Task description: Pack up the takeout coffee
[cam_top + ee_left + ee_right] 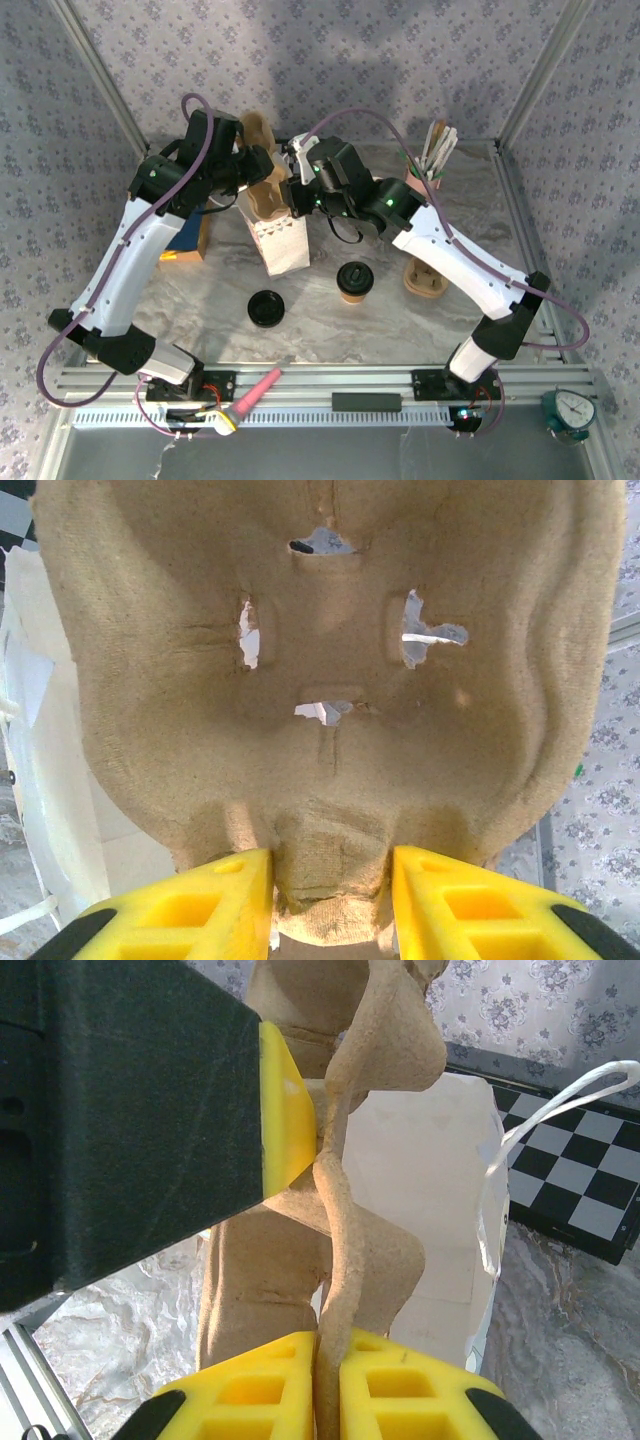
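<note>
The right gripper (330, 1355) is pinching the fibrous, moulded pulp tray (320, 680) along its wavy edge; the left gripper (330, 880) is flanking a stubby tab (clamped or loose, I cannot tell).

Left arm (128, 250): white tapered links; black joints and wrist
Right arm (455, 258): same white and black; small green light (388, 207) on the forearm
Cables (41, 372): purple, looped along each arm; thin red wires (207, 385) at the bases
Fingers (190, 915): yellow blocks with moulded recesses; black backing
Bases (165, 365): black, blocky
</note>
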Motion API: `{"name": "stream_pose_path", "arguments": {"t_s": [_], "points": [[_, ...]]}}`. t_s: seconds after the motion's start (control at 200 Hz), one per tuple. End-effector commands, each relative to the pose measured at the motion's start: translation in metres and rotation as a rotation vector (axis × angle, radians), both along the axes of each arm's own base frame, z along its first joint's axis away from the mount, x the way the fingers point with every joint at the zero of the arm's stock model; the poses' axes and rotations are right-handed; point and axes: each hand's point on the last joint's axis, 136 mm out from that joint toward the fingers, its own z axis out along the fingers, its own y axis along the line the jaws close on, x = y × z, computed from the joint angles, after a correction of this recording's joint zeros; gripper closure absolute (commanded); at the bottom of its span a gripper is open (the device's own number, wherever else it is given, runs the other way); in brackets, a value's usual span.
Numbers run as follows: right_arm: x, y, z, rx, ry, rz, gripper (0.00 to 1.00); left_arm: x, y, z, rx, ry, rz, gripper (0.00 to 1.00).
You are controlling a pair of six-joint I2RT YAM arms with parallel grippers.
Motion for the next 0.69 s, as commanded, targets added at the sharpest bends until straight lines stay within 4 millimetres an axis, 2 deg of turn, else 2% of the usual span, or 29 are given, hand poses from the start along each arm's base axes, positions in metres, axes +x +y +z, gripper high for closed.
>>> {"name": "stream_pose_path", "arguments": {"t_s": [0.0,0.2,0.29,0.375,0.505,0.69], "points": [[0.0,0.002,0.018,0.047,-0.03,0.008,0.88,-0.001,0.002,0.004,-0.007,-0.008,-0.004,0.64],[0.002,0.0,0.016,0.044,-0.027,-0.003,0.88,-0.004,0.004,0.012,-0.019,-0.02,-0.003,0.62],[0.004,-0.003,0.014,0.043,-0.022,-0.019,0.88,-0.007,0.008,0.017,-0.029,-0.023,0.003,0.49],[0.005,-0.005,0.012,0.043,-0.015,-0.023,0.88,-0.013,0.015,0.022,-0.042,-0.03,0.017,0.43],[0.005,-0.003,0.016,0.062,-0.026,-0.02,0.88,-0.019,0.022,0.016,-0.06,-0.011,0.033,0.28],[0.004,-0.001,0.016,0.063,-0.027,-0.007,0.88,-0.017,0.017,0.009,-0.119,0.012,0.022,0.22]]}}
